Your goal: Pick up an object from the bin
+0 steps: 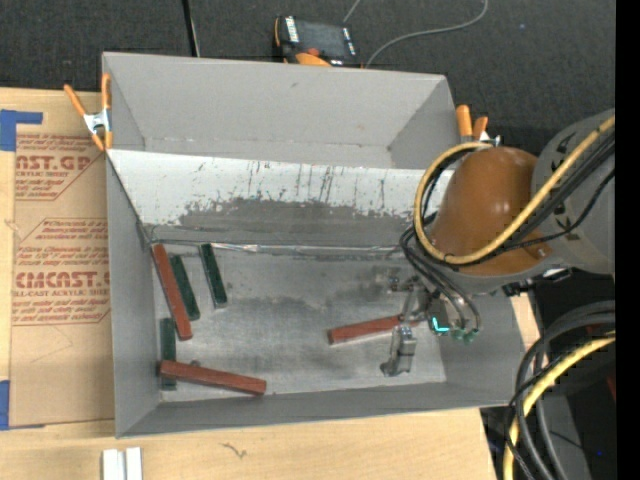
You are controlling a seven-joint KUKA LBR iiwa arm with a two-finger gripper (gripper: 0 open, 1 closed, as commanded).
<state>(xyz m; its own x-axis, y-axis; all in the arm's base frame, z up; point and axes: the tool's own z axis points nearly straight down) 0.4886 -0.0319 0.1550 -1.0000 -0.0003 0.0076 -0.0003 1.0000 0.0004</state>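
Note:
My gripper [402, 353] hangs low over the bin's floor near the front right corner, under the orange dome. A flat reddish-brown stick [364, 332] lies on the floor just to its left, and the stick's right end reaches up to the fingers. Whether that end sits between the fingers I cannot make out.
More flat sticks lie along the left side: a long reddish-brown one [172, 291], two dark green ones [184, 287] [213, 274] beside it, a short green one [167, 343] lower down, and a reddish-brown one [212, 377] along the front wall.

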